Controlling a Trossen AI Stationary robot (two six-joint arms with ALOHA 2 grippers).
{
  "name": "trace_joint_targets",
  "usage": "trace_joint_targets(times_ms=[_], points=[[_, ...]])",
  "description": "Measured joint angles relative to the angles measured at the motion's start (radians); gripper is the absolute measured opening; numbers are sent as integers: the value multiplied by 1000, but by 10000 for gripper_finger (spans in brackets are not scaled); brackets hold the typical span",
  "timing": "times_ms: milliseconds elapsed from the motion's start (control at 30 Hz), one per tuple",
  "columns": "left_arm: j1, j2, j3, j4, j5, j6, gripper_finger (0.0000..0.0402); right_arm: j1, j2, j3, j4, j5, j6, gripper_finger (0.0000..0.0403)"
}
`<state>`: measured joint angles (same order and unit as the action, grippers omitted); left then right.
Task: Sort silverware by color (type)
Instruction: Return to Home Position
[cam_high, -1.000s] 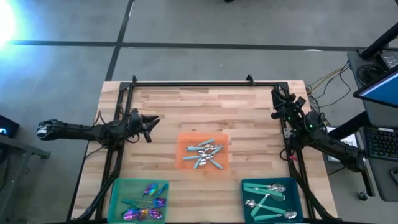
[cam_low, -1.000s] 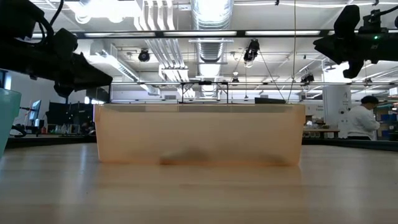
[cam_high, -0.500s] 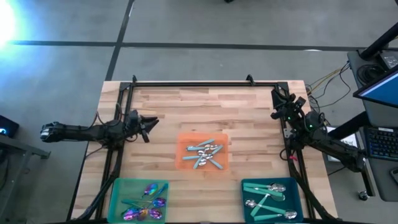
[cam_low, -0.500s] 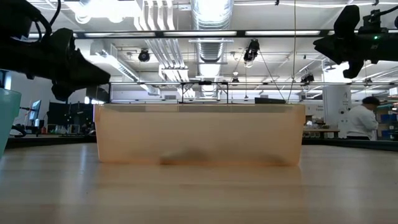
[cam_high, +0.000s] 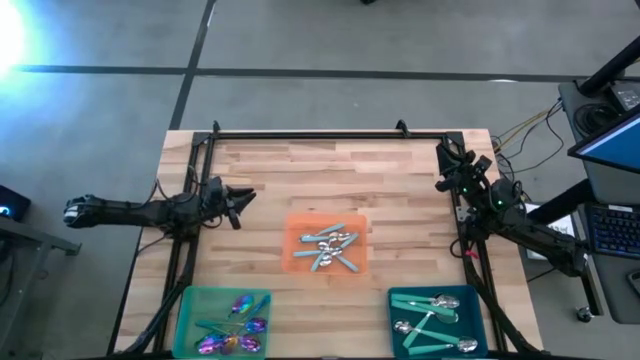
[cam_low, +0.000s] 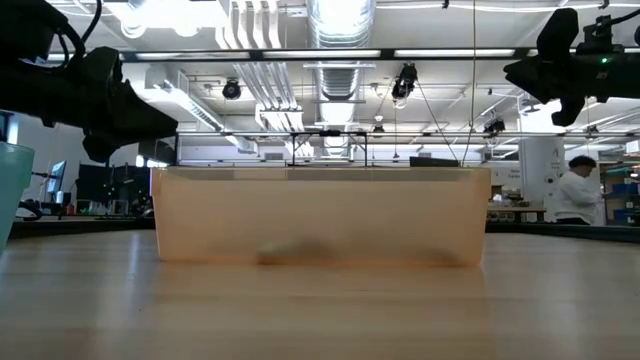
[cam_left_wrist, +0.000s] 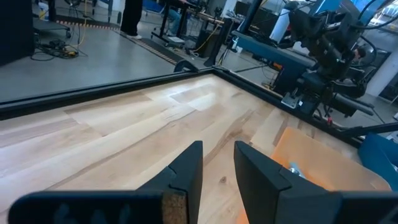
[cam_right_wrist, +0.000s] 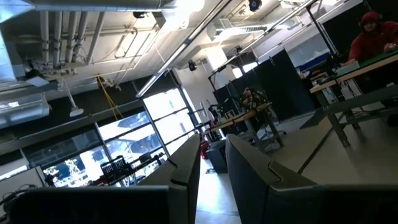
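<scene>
I see the pale wooden surface (cam_high: 400, 190) carrying three trays: an orange tray (cam_high: 292, 265) at its centre, a green tray (cam_high: 186, 308) near-left and a teal tray (cam_high: 481, 310) near-right, all well apart.

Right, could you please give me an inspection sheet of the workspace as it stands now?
Surface: wooden table, black frame.
Job's things: light-blue spoons in orange tray, centre; purple spoons in green tray, left corner; teal-handled spoons in teal tray, right corner.
Clutter: nothing seen.
Grippers: left gripper at left edge, right gripper at right edge; both open, empty.
Cables: wires beyond right edge.
Surroundings: person at far bench.
</scene>
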<state>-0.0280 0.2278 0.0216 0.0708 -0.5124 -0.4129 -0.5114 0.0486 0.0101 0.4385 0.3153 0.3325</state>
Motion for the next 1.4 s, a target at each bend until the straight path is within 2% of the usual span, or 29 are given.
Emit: trace_joint_targets(times_ms=[933, 1100, 1400], points=[[0, 20, 2, -19, -28, 15, 75, 0, 0, 0, 0, 0, 0, 68], [0, 28, 3, 44, -55, 63, 75, 0, 0, 0, 0, 0, 0, 68], [0, 30, 3, 47, -54, 56, 75, 0, 0, 0, -1, 0, 0, 68]])
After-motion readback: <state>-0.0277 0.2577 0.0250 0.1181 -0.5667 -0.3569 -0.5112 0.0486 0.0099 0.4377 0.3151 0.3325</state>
